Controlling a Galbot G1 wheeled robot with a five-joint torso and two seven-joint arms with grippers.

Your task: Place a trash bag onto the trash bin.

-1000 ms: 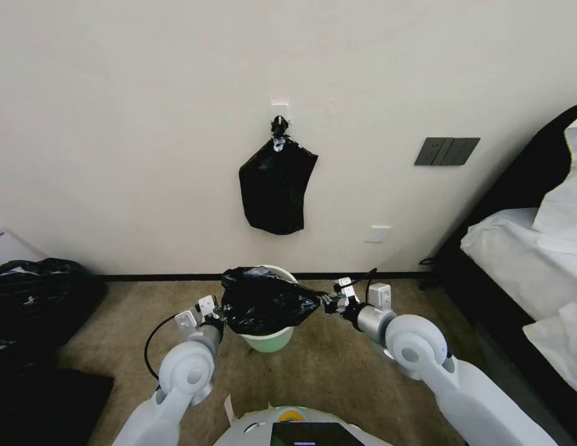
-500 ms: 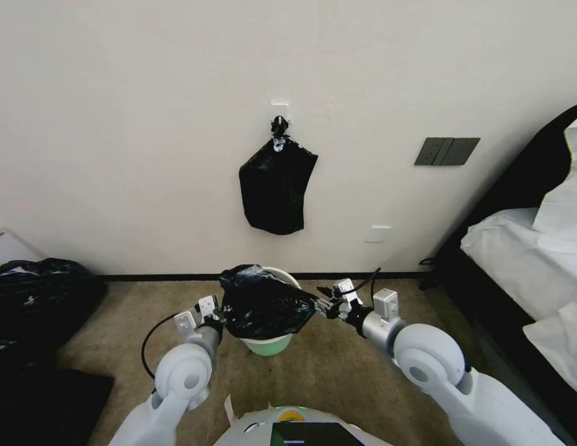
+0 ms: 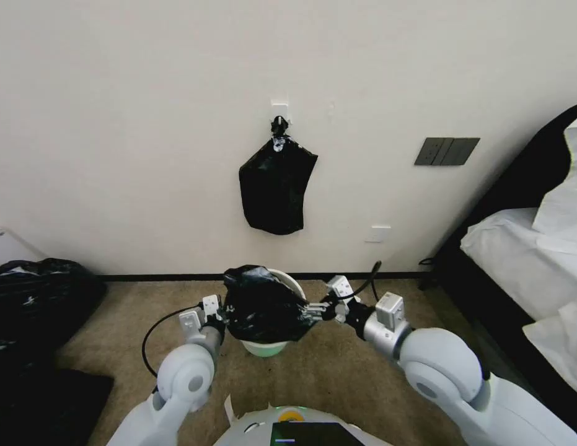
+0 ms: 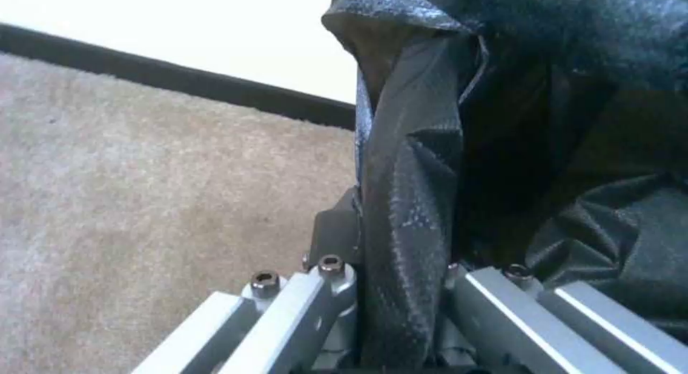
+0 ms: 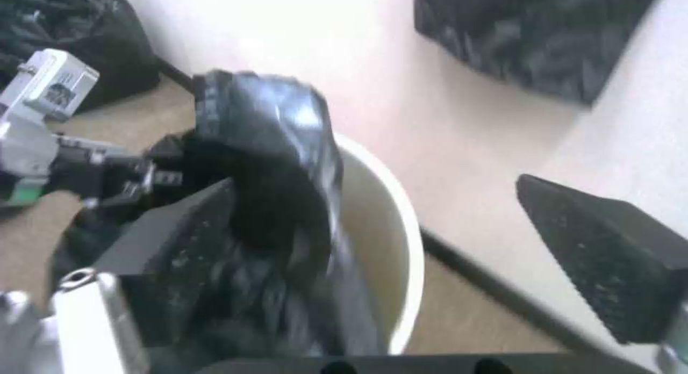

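Lets go on the right: right gripper [image 3: 317, 310] spread wide beside the trash bin [image 3: 263, 348], no longer pinching plastic. Half a second back, pulling the trash bag [image 3: 263, 305] taut between both arms; now slack, slumped across the bin's mouth, far rim left bare. Hangs on at the left, though: left gripper [image 3: 219, 321] clamped on a fold of the bag, just beside the bin. Draped, by the look of it, not yet fitted round the rim. No brand, label or legible writing anywhere.
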